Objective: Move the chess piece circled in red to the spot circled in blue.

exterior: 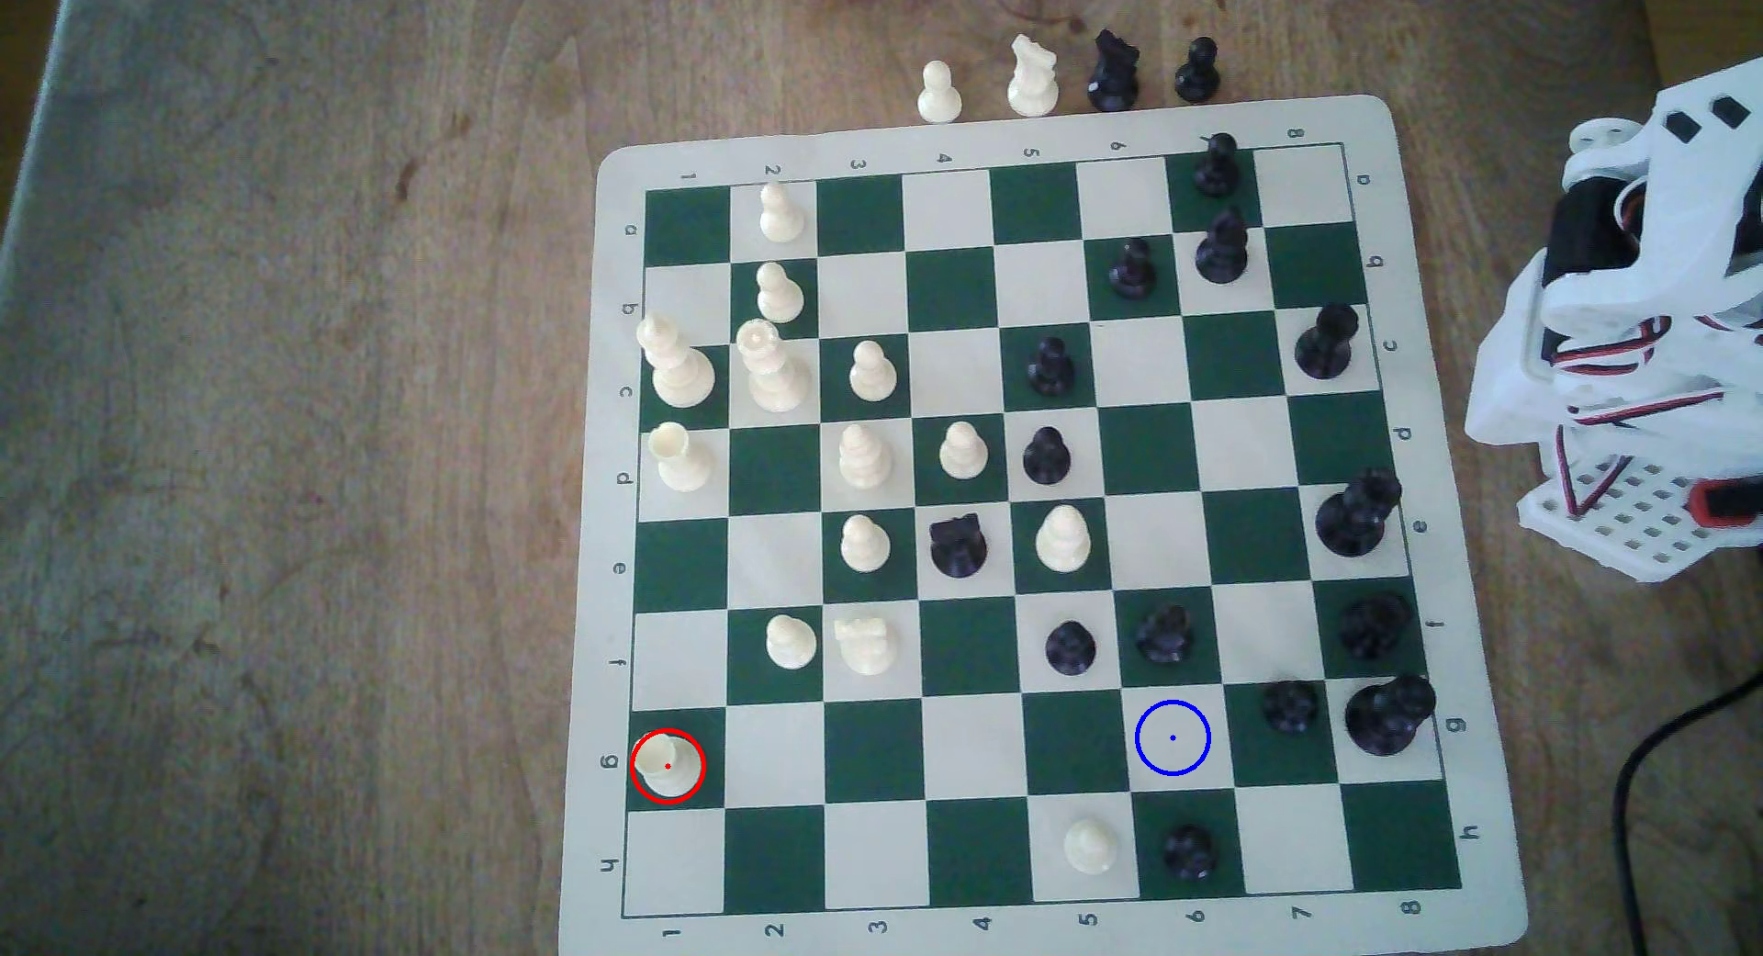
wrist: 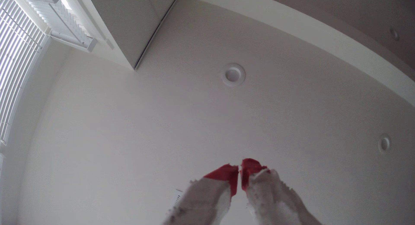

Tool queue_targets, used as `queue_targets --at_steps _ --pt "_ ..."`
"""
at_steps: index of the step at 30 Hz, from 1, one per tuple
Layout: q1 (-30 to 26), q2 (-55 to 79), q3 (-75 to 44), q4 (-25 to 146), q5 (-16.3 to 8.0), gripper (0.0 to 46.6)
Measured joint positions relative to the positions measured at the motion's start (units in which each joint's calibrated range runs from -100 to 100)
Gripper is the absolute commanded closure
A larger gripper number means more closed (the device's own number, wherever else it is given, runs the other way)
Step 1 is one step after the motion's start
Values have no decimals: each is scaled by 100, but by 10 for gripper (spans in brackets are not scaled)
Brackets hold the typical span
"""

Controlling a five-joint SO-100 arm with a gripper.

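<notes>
One long reach is the main hazard, I judge: the arm (exterior: 1622,346) sits folded off the board's edge at the exterior view's right, while the rook (exterior: 666,763) stands on the far side, on a dark green square in the row lettered g, at the exterior view's left. Any sag at full stretch could knock the rook over. The desk (exterior: 286,441) is worn, grainy wood. The board (exterior: 1040,536) is a thin roll-up mat (its edges look slightly wavy), so a dragged piece might catch. The arm is white printed plastic with red and black wires. The pincer (wrist: 239,171) points at the ceiling, its red-taped tips nearly together with a thin gap, holding nothing; the tape looks torn, which may weaken grip on smooth plastic. The spot (exterior: 1172,738) is a bare cream square in the same row, with a black piece (exterior: 1290,706) just beside it and another (exterior: 1164,632) next row, both easily bumped on the way down. The rook is short, round-based and glossy.
</notes>
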Motion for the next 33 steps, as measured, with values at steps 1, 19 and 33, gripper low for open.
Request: queue_targets --at_steps 1,19,33 --pt "0 0 0 0 0 464" --pt "-457 -8 -27 3665 10 457" --pt "-1084 209 -569 9315 -59 464"
